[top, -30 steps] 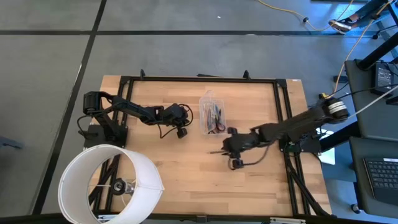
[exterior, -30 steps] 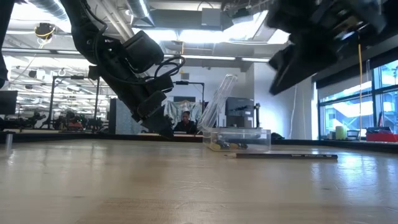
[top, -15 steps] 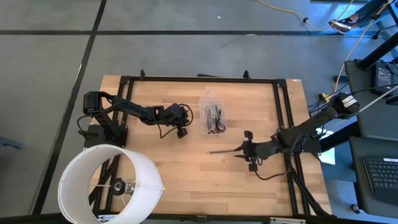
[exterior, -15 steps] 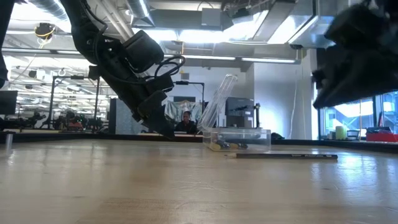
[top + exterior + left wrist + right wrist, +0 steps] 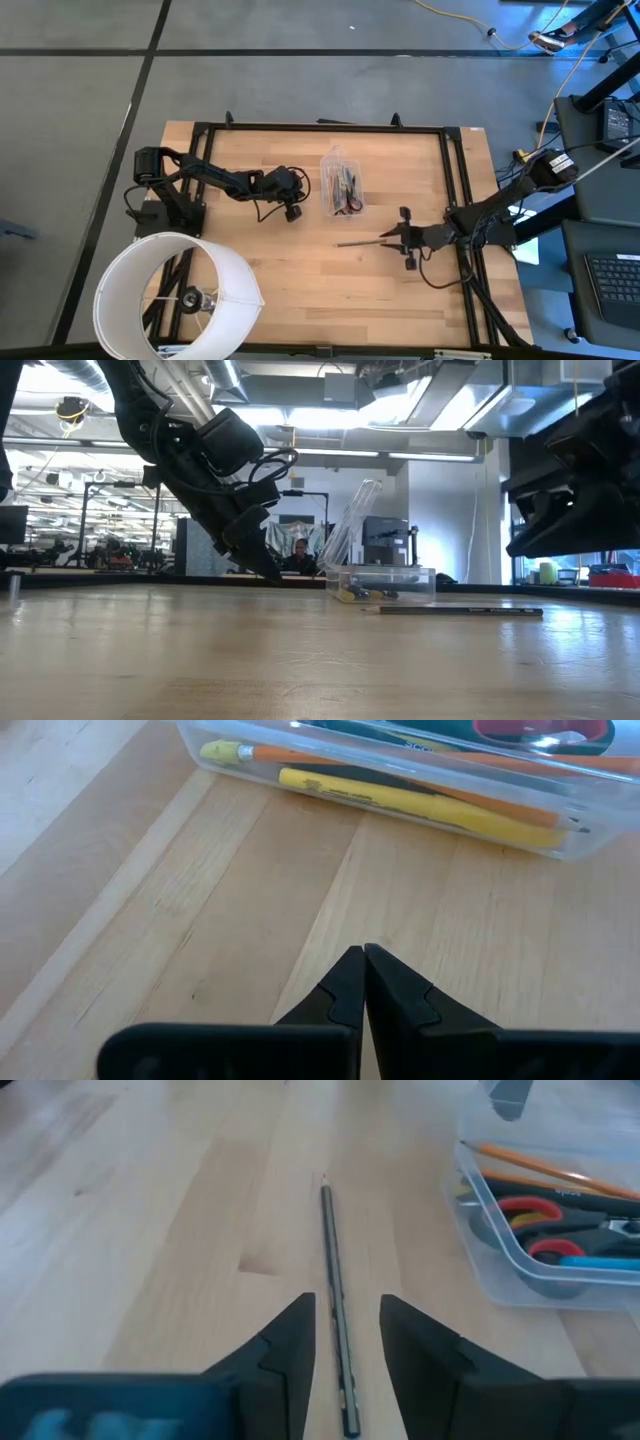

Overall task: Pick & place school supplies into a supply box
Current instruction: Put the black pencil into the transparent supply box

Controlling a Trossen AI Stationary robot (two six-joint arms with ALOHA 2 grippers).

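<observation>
High view: the supply box (image 5: 340, 188) sits near table centre, already holding supplies; a dark pencil (image 5: 360, 242) lies loose at its five o'clock.

Left wrist view: the left gripper (image 5: 362, 960) is clenched empty beside the box, waiting.

Right wrist view: the right gripper (image 5: 346, 1330) straddles the pencil, fingers parted, apparently lined up to pinch it.

No text or label can be read.
</observation>
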